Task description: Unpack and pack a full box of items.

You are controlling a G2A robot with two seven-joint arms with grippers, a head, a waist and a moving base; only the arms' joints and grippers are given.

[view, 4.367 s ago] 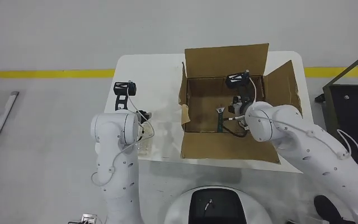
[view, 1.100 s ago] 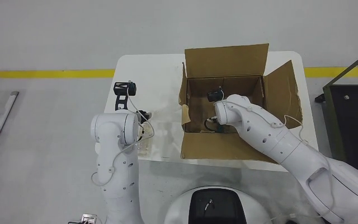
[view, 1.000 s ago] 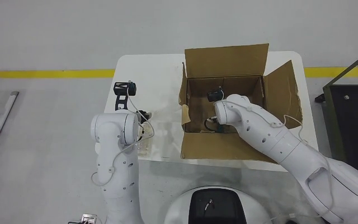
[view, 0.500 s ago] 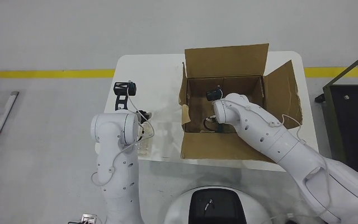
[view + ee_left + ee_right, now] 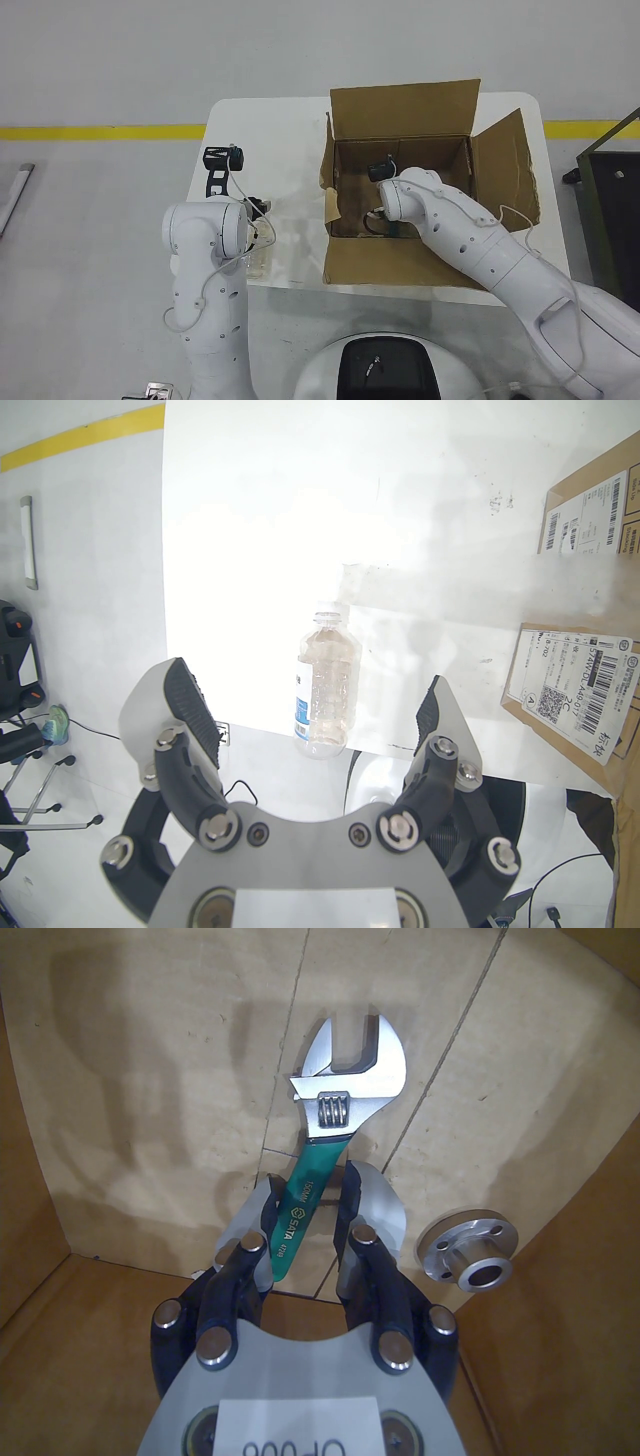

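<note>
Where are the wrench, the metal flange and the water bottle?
wrench [image 5: 350, 1090], right wrist view, steel head
metal flange [image 5: 467, 1228], right wrist view, flat rim
water bottle [image 5: 327, 690], left wrist view, clear body

- The left arm [image 5: 205, 270] was glossy white, built of rounded, tube-like segments.
- A thin white cable [image 5: 240, 188] ran from its small black wrist camera [image 5: 222, 157] and looped along the arm's outside.
- The right arm [image 5: 480, 245] had the same glossy white shell, with bulging rounded joints and a thin cable of its own.
- The left tool [image 5: 312, 700] had a grey metal plate, black links, silver screws and pale fingers [image 5: 145, 700] faced with black ribbed pads [image 5: 192, 695].
- The right tool [image 5: 310, 1183] had a grey plate, dark links with round silver bolt heads, and a white label bearing black characters.
</note>
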